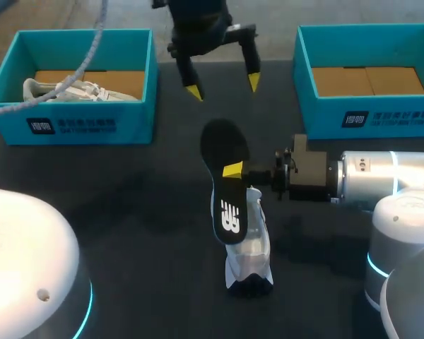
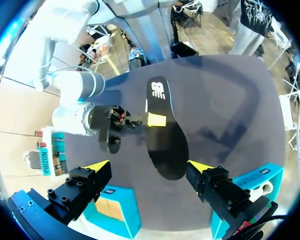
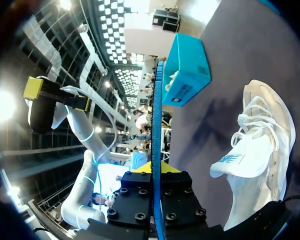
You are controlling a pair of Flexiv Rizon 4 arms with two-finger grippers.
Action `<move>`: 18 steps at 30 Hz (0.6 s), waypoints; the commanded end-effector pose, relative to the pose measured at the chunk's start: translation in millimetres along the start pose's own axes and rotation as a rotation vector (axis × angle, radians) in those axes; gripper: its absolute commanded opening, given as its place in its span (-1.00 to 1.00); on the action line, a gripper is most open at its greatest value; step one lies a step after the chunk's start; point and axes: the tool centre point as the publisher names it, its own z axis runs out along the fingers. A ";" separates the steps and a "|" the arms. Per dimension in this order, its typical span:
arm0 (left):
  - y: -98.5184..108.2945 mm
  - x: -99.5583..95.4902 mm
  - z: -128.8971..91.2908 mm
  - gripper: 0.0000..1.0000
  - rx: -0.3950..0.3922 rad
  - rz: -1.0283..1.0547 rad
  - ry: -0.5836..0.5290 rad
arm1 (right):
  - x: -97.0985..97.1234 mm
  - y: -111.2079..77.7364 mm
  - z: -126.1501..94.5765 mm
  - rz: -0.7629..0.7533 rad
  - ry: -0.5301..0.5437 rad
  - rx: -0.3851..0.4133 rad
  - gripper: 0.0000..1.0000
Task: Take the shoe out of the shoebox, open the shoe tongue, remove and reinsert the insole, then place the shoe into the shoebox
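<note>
The black insole (image 1: 225, 180) hangs over the table, top side toward the head camera. My right gripper (image 1: 234, 170) is shut on its middle. In the right wrist view the insole (image 3: 157, 125) runs edge-on between the fingers of the right gripper (image 3: 156, 169). The white shoe (image 1: 249, 247) lies on the table under the insole, and beside the gripper in the right wrist view (image 3: 262, 150). My left gripper (image 1: 223, 87) hovers open behind the insole, clear of it. In its own view the left gripper (image 2: 150, 166) stands wide over the insole (image 2: 165, 140).
A teal shoebox (image 1: 78, 123) at the back left holds another white shoe (image 1: 71, 90). A second teal shoebox (image 1: 371, 106) at the back right shows only its cardboard floor. The dark table (image 1: 127, 212) is bare left of the shoe.
</note>
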 end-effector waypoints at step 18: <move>-22.7 75.8 15.8 1.00 -0.119 0.060 -0.650 | 0.1 -1.4 1.5 0.000 0.000 -0.005 -1.00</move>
